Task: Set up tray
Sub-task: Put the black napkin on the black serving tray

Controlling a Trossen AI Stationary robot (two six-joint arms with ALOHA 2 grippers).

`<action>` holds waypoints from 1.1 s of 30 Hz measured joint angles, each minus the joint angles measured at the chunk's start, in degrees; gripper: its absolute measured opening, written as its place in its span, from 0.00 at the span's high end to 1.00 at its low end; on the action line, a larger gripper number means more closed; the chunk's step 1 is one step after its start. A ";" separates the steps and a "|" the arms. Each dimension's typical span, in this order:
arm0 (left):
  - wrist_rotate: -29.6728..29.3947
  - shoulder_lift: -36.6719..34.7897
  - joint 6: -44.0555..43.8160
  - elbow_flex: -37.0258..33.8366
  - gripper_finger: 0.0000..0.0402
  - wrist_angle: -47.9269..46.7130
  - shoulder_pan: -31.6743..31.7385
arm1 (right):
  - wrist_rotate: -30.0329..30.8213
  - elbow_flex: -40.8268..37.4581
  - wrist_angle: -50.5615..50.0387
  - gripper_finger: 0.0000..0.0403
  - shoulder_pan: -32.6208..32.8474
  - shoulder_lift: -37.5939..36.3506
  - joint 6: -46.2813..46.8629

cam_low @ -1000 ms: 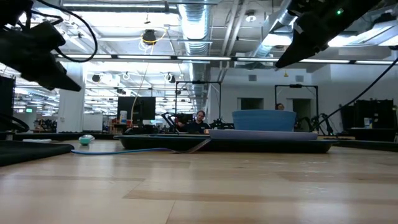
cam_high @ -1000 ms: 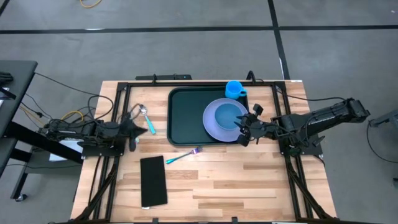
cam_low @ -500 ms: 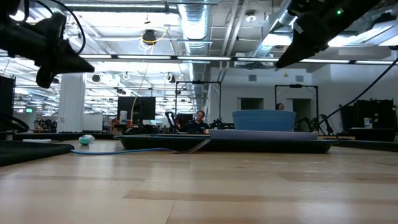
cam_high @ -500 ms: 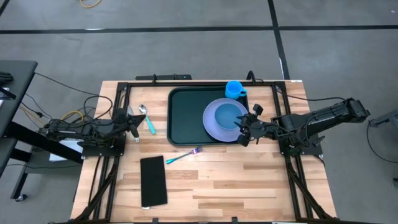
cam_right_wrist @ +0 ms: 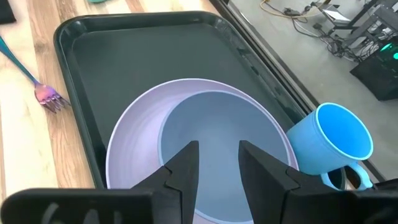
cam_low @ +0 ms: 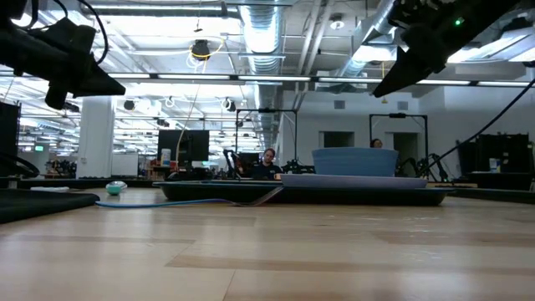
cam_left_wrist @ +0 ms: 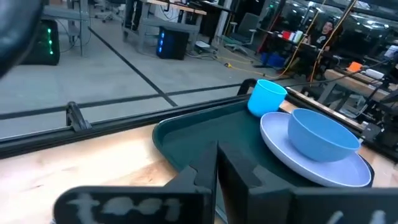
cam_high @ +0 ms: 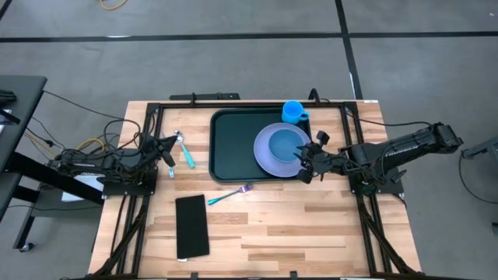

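Observation:
The dark green tray (cam_high: 237,144) lies flat on the far middle of the table. On its right half sits a lilac plate (cam_high: 272,159) with a blue bowl (cam_high: 289,142) on it, and a blue cup (cam_high: 293,111) stands at its far right corner. A teal-handled spoon (cam_high: 185,149) lies left of the tray, and a fork (cam_high: 229,194) lies near its front edge. My left gripper (cam_high: 167,146) is shut, in the air beside the spoon (cam_left_wrist: 216,149). My right gripper (cam_high: 307,162) hangs open above the plate's right rim (cam_right_wrist: 219,149).
A narrow flat black rectangle (cam_high: 192,225) lies near the table's front left. A black frame rail (cam_high: 233,102) runs along the far edge. Bare wood (cam_high: 311,225) fills the front right. People and desks show in the room beyond the table (cam_low: 269,159).
My left gripper has moved toward the table's far edge, up beside the spoon, and has risen a little. The tray, plate, bowl, cup, spoon and fork have stayed where they were.

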 joint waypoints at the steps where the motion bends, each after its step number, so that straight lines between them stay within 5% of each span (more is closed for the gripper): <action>1: 0.07 0.00 -0.34 0.00 1.00 0.03 0.00 | 0.02 0.00 -0.02 0.73 0.00 0.00 0.00; 10: 21.40 0.80 -0.13 0.00 1.00 2.98 -0.04 | 0.06 0.00 -0.28 0.73 0.00 0.00 -0.04; 15: 27.01 4.98 0.98 0.03 0.97 9.27 -0.04 | 0.08 0.00 -0.26 0.73 0.00 0.00 -0.04; 24: 30.51 18.17 2.95 0.41 0.69 17.09 -0.04 | 0.08 0.00 -0.25 0.73 0.00 0.00 -0.04; 33: 43.36 34.95 0.82 9.12 0.49 17.94 -7.61 | 0.08 -0.02 -0.71 0.73 0.00 0.00 0.21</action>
